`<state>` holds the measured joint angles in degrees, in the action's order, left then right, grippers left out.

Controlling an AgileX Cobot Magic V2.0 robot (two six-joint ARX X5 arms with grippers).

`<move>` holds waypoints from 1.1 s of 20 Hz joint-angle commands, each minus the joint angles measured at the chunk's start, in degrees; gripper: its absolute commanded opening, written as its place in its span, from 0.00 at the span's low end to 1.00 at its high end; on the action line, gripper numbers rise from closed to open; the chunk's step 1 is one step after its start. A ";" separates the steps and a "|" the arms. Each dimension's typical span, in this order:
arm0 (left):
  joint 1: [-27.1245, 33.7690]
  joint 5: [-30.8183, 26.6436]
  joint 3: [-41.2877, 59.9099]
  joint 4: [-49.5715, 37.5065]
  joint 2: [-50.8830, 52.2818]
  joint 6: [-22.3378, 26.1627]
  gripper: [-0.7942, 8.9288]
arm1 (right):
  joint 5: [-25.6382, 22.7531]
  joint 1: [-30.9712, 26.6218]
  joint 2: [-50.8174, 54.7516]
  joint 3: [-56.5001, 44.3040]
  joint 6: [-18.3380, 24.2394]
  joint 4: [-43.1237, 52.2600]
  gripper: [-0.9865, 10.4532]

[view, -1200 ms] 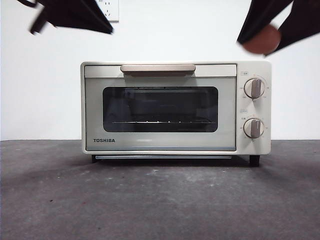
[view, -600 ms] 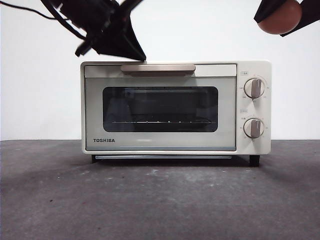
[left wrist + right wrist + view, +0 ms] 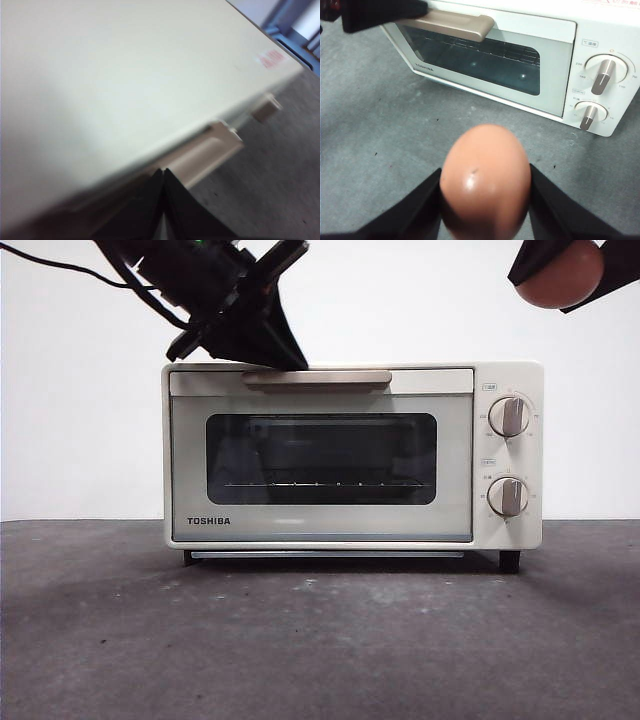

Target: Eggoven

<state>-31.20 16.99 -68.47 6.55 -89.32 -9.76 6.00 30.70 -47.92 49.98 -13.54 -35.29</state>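
One cream-coloured metal toaster oven (image 3: 352,454) is standing on the dark grey table (image 3: 320,640), set back toward the table's far edge and facing forward, its door closed. It is carrying one tan handle (image 3: 316,377) along the top of the door, one dark glass window (image 3: 321,458) with a wire rack showing behind it, and two round knobs, the upper knob (image 3: 509,416) sitting directly above the lower knob (image 3: 508,497) on the panel beside the door. The word TOSHIBA is printed in dark letters at the door's lower corner; small markings ring the knobs, with numbers such as 230 and 160 readable around the upper one in the right wrist view. A small red label on the oven's top is too blurred to read.

One reddish-brown oval egg (image 3: 485,181) is being gripped in the right gripper (image 3: 485,185), whose two black jaws are pressing on opposite sides of it. The egg is hanging in the air above and in front of the oven's knob side, well clear of the table.

The left gripper (image 3: 163,176) is reaching down at a slant, its two black jaws pressed together with no gap, its tip sitting near the handle's middle by the oven's top front edge.
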 commanded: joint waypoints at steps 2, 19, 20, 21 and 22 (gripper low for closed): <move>-3.06 0.09 -0.35 6.14 -1.81 1.46 0.09 | -0.11 0.39 -0.24 0.74 0.68 1.40 0.09; -13.57 0.15 -0.35 20.46 4.22 -0.37 0.09 | -0.04 0.24 -1.42 0.74 0.44 3.08 0.09; -13.18 0.15 -0.35 20.57 5.79 -0.39 0.09 | -0.04 0.24 -2.08 0.74 0.42 3.15 0.09; -12.63 0.15 -0.35 20.63 7.21 -0.48 0.09 | 0.20 0.24 -2.89 0.74 0.28 3.28 0.09; -11.78 0.15 -0.26 20.61 8.98 -0.96 0.09 | 0.90 0.24 -4.13 0.74 0.17 3.82 0.09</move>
<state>-42.85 17.08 -68.25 27.42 -79.79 -10.17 6.72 30.68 -51.44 49.98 -13.39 -32.29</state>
